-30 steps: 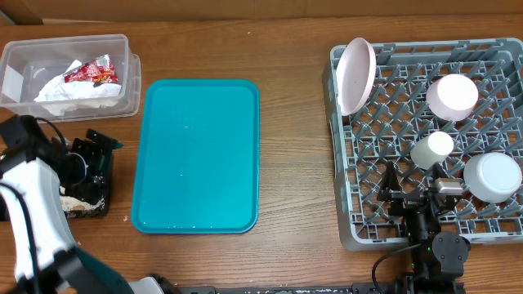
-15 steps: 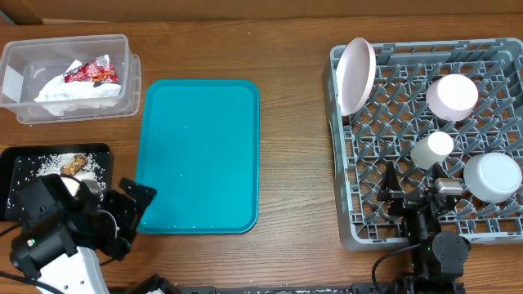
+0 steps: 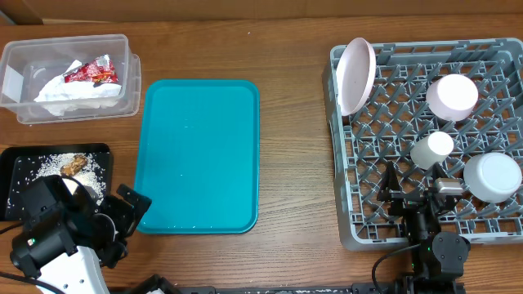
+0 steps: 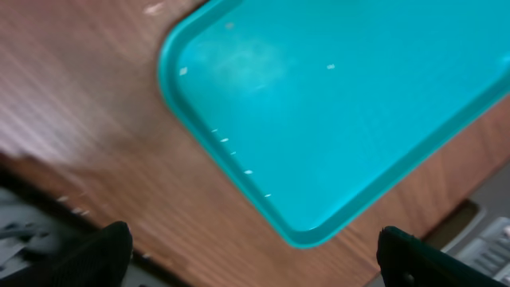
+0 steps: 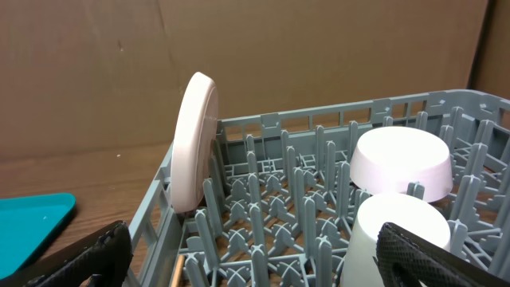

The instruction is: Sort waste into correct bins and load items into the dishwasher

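Teal tray [image 3: 200,155] lies flat at centre-left of the overhead frame on the wooden table [image 3: 294,163]; its surface carries nothing but faint specks. In the left wrist view the tray [image 4: 343,96] fills the upper right, one rounded corner pointing to the lower centre.

Clear bin [image 3: 16,57], upper left: holds a red wrapper [image 3: 91,72] on top of white tissue [image 3: 69,91].

Black bin [image 3: 16,159], lower left: holds white crumbs and a brown scrap [image 3: 73,164].

Grey rack [image 3: 409,61], right side:
- Plate [image 3: 356,75] stands on edge at the upper left corner of the rack.
- Bowl [image 3: 452,95] sits upside down, upper right.
- Cup [image 3: 431,149] sits upside down near the centre.
- Second bowl [image 3: 493,176] sits upside down, lower right.

Left gripper [image 3: 124,222] is at the lower left, just beside the near left corner of the tray. Its fingers are spread wide and hold nothing.

Right gripper [image 3: 413,196] is over the lower edge of the rack. Its fingers are spread wide and hold nothing. Its wrist view shows the plate [image 5: 194,143], bowl [image 5: 401,162] and cup [image 5: 398,231] ahead.
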Controlling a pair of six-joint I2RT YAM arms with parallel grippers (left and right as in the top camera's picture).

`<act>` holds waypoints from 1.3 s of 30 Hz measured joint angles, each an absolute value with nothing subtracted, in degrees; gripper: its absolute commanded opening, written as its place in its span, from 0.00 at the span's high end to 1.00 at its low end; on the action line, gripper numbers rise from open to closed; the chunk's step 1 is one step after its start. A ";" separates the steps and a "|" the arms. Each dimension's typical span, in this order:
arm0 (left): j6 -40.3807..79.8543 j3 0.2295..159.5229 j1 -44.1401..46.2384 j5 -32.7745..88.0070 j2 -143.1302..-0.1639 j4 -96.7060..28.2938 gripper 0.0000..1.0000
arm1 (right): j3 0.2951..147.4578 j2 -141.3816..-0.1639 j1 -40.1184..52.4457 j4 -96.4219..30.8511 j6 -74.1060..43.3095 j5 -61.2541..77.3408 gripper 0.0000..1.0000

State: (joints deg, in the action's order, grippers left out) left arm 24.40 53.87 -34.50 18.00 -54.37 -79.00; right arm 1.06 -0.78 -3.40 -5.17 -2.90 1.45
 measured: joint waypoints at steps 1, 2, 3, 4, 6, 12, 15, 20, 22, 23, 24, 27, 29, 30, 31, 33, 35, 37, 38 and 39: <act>24.14 53.82 -34.50 17.41 -54.39 -79.55 0.00 | 1.06 -0.78 -3.40 -5.13 -2.92 1.48 0.00; 23.92 53.56 -34.48 16.95 -54.37 -79.79 0.00 | 1.06 -0.78 -3.40 -5.13 -2.92 1.50 0.00; 23.73 52.88 -34.35 16.45 -54.37 -79.79 0.00 | 1.06 -0.78 -3.40 -5.15 -2.92 1.48 0.00; 23.59 51.40 -33.56 16.01 -54.19 -78.65 0.00 | 1.06 -0.78 -3.40 -5.13 -2.92 1.50 0.00; 23.55 49.30 -32.32 15.92 -53.82 -76.31 0.00 | 1.06 -0.80 -3.40 -5.06 -2.90 1.45 0.00; 22.20 32.16 -18.92 19.25 -49.25 -46.98 0.00 | 1.06 -0.78 -3.40 -5.15 -2.92 1.45 0.00; 20.58 23.05 -11.00 22.31 -44.71 -28.18 0.00 | 1.06 -0.78 -3.40 -5.13 -2.92 1.45 0.00; 19.29 13.10 -3.51 24.77 -34.57 -13.78 0.00 | 1.06 -0.78 -3.40 -5.15 -2.92 1.45 0.00; 19.22 10.92 -2.94 24.73 -31.00 -12.47 0.00 | 1.04 -0.78 -3.40 -5.13 -2.90 1.48 0.00; 19.20 9.67 -2.92 24.36 -28.84 -12.23 0.00 | 1.06 -0.80 -3.40 -5.15 -2.90 1.45 0.00; 19.11 8.54 -2.92 23.83 -26.68 -12.08 0.00 | 1.04 -0.78 -3.40 -5.15 -2.90 1.45 0.00; 19.05 5.56 -2.92 22.44 -21.02 -12.10 0.00 | 1.06 -0.78 -3.40 -5.15 -2.90 1.48 0.00; 19.07 4.21 -2.92 21.37 -18.17 -11.79 0.00 | 1.06 -0.78 -3.40 -5.13 -2.90 1.48 0.00; 19.05 3.88 -2.92 20.93 -17.47 -11.33 0.00 | 1.06 -0.78 -3.40 -5.15 -2.90 1.50 0.00; 19.05 3.79 -2.92 20.47 -16.91 -10.87 0.00 | 1.06 -0.78 -3.40 -5.15 -2.92 1.48 0.00; 19.05 3.77 -2.90 19.11 -15.81 -10.63 0.00 | 1.06 -0.78 -3.40 -5.10 -2.92 1.45 0.00; 19.05 3.75 -2.57 17.67 -15.07 -10.63 0.00 | 1.06 -0.78 -3.40 -5.13 -2.90 1.48 0.00; 19.03 3.68 -1.54 15.75 -13.78 -10.66 0.00 | 1.06 -0.78 -3.40 -5.13 -2.90 1.45 0.00; 19.05 3.64 -0.73 14.76 -12.91 -10.66 0.00 | 1.04 -0.78 -3.40 -5.15 -2.90 1.48 0.00; 19.05 3.57 0.21 13.74 -11.90 -10.63 0.00 | 1.04 -0.78 -3.40 -5.13 -2.92 1.48 0.00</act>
State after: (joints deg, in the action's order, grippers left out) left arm 19.05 3.57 0.21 13.74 -11.90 -10.63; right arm 1.04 -0.78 -3.40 -5.13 -2.92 1.48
